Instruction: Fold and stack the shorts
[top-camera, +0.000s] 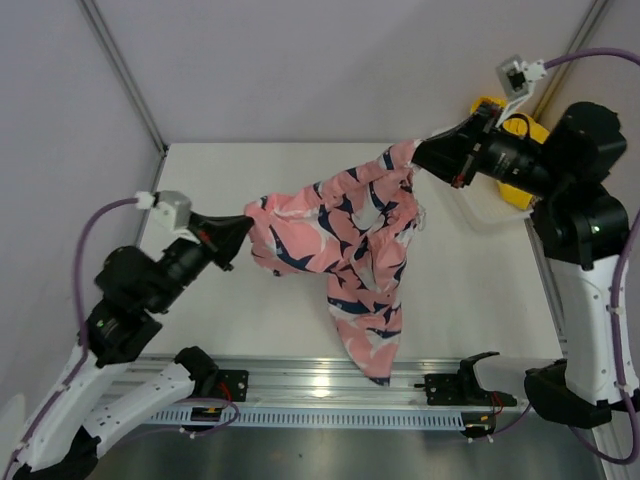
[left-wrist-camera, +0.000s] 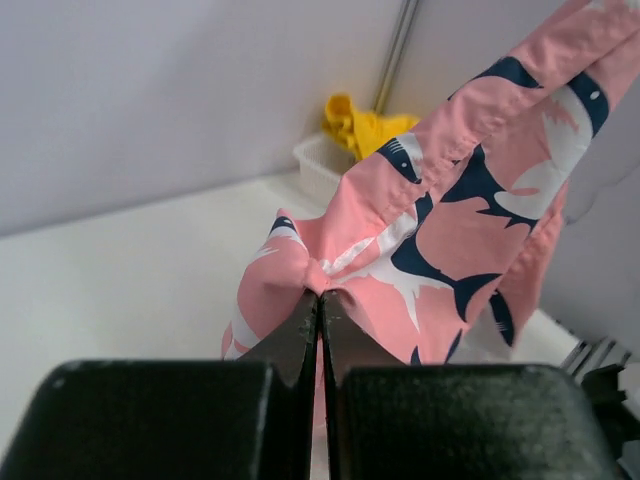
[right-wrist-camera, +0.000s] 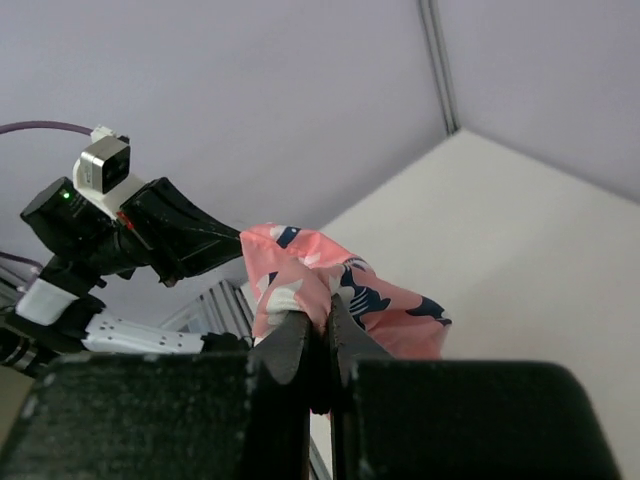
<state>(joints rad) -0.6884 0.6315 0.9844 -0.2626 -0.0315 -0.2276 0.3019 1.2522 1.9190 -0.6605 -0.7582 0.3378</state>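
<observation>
The pink shorts (top-camera: 350, 235) with navy-and-white print hang stretched above the table between both arms, one leg drooping toward the front rail. My left gripper (top-camera: 248, 232) is shut on their left edge; in the left wrist view its gripper (left-wrist-camera: 320, 292) pinches a fold of pink shorts (left-wrist-camera: 440, 230). My right gripper (top-camera: 415, 155) is shut on the upper right corner; the right wrist view shows that gripper (right-wrist-camera: 330, 300) clamping bunched pink shorts (right-wrist-camera: 300, 270). The yellow shorts (top-camera: 520, 125) lie at the back right, mostly hidden behind the right arm, and appear as yellow shorts (left-wrist-camera: 362, 125) in the basket.
A white mesh basket (left-wrist-camera: 322, 170) stands at the table's far right corner. The metal rail (top-camera: 320, 385) with two black mounts runs along the front edge. Grey walls and a corner post (top-camera: 120, 70) close in the back.
</observation>
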